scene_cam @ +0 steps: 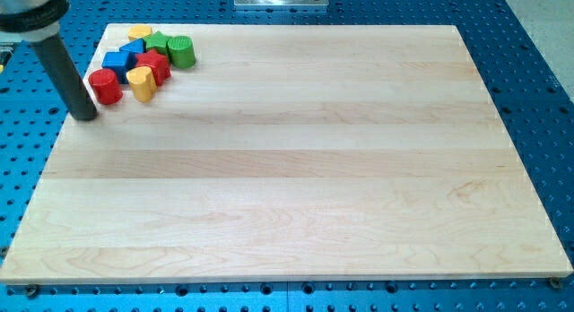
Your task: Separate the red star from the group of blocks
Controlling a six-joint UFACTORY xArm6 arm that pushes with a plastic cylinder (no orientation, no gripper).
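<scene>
Seven or so blocks cluster at the counter's (296, 213) top-left corner. The red star (154, 65) sits mid-cluster, touching the yellow block (141, 81) and blue block (118, 61). The tool's tip (86, 115), a bare rod holding nothing, stands just left of the red cylinder (105, 86). Best to circle round and push the star from the corner side toward open counter, avoiding the green cylinder (182, 50).

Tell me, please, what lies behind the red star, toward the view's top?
Behind the red star sit a green block and a green cylinder; the yellow block beyond is partly covered.
</scene>
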